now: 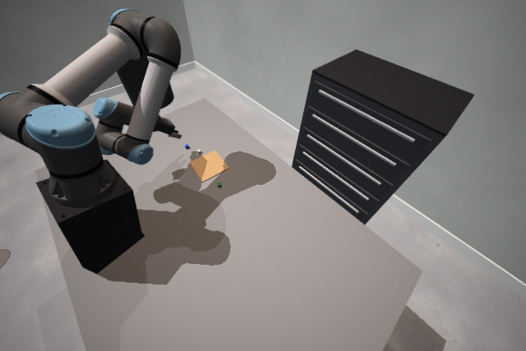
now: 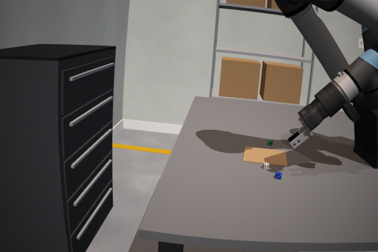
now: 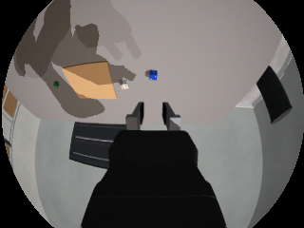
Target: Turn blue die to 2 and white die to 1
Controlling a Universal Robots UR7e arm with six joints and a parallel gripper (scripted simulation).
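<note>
The orange mat (image 1: 209,165) lies flat on the table; it also shows in the exterior view (image 2: 264,155) and the wrist view (image 3: 91,82). The blue die (image 1: 186,145) sits on the table off the mat, also seen in the exterior view (image 2: 277,174) and the wrist view (image 3: 152,75). The white die (image 1: 199,151) (image 2: 266,166) (image 3: 125,84) sits at the mat's edge. The green die (image 1: 219,184) (image 2: 269,143) (image 3: 56,84) lies on the table beside the mat. My gripper (image 2: 297,140) (image 1: 174,135) (image 3: 153,108) hangs tilted above the table, open and empty, apart from the dice.
A black drawer cabinet (image 1: 373,130) stands beside the table. A shelf with cardboard boxes (image 2: 261,79) stands behind the table's far end. My black base block (image 1: 95,215) sits at the table's edge, away from the mat.
</note>
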